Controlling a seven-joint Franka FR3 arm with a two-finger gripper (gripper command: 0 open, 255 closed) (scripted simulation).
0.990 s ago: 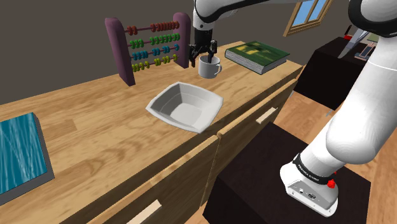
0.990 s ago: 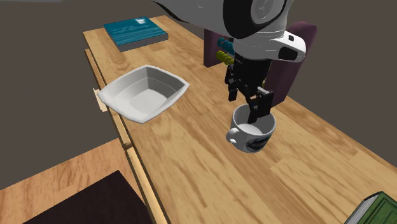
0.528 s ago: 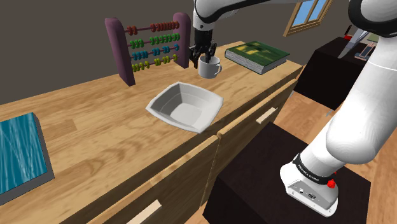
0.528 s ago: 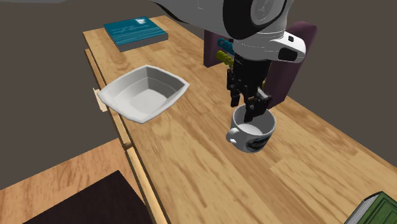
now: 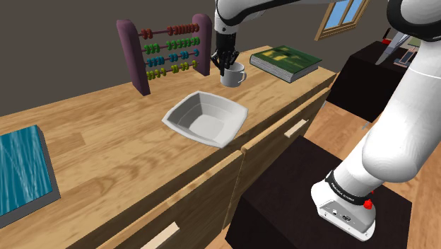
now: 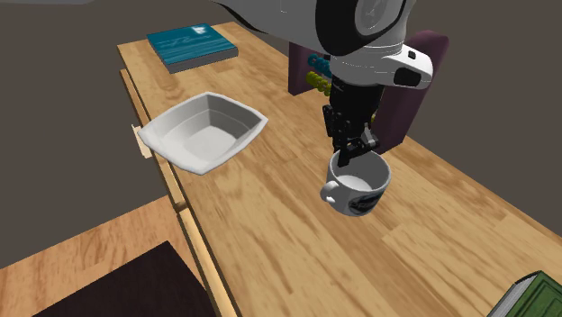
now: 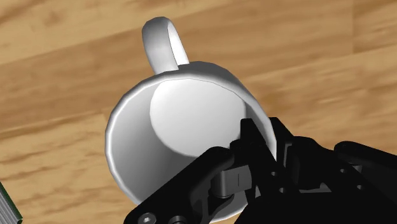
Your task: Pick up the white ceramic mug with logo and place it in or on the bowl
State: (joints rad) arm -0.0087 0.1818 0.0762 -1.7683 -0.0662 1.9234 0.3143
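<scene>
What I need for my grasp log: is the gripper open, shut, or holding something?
The gripper: shut on the white mug, jaws clasping its wall.

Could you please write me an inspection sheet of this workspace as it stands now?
Surface: wooden counter with drawers below.
Job's things: white mug upright in front of the abacus, with a dark logo on its side; pale square bowl, empty and apart from the mug.
Clutter: abacus with purple ends; green book; blue book at the shoulder view's left edge.
Grippers: black gripper over the mug, jaws shut on its wall, one inside, one outside.
Cables: nothing seen.
Surroundings: dark stand, wooden floor, window.
</scene>
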